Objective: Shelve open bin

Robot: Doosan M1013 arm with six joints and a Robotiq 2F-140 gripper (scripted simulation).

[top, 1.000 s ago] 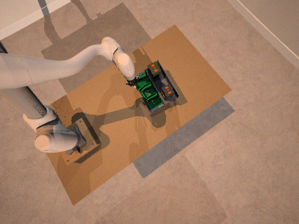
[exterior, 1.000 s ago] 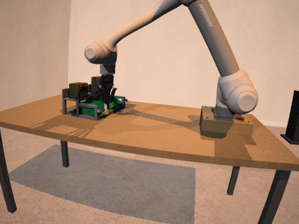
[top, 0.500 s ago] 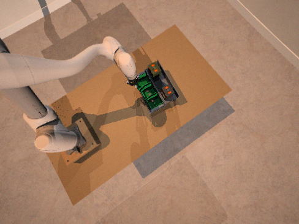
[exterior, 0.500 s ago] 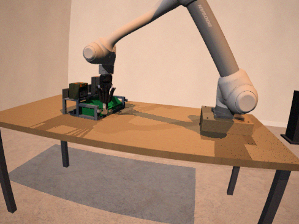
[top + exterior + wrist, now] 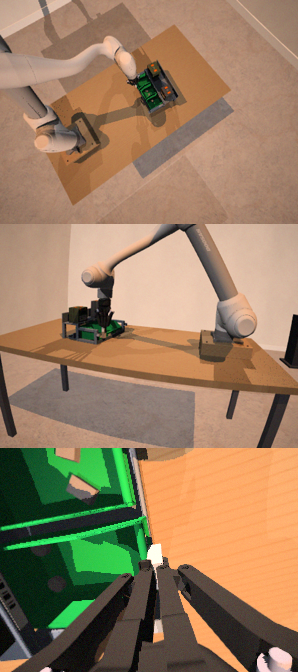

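Note:
My gripper [image 5: 135, 85] [image 5: 104, 333] [image 5: 156, 554] is shut with nothing between its fingers. The fingertips are low, right at the front wall of the green end bin [image 5: 143, 81] [image 5: 100, 555], seemingly touching it. This bin sits in the shelf [image 5: 87, 330] beside the middle bin [image 5: 55, 490] [image 5: 148, 92], open front out. In the wrist view its front stands slightly farther out, and its rim is slightly askew to the neighbour's. Dark round parts lie in it. Whether it is fully level cannot be told. A third bin [image 5: 156, 104] stands at the other end.
Boxes with orange marks [image 5: 153, 68] [image 5: 167, 92] [image 5: 77, 314] stand on the shelf's upper board behind the bins. Shelf posts and side rails flank the row. The robot's base block [image 5: 91, 144] [image 5: 210, 349] is at the other end of the table [image 5: 195, 70].

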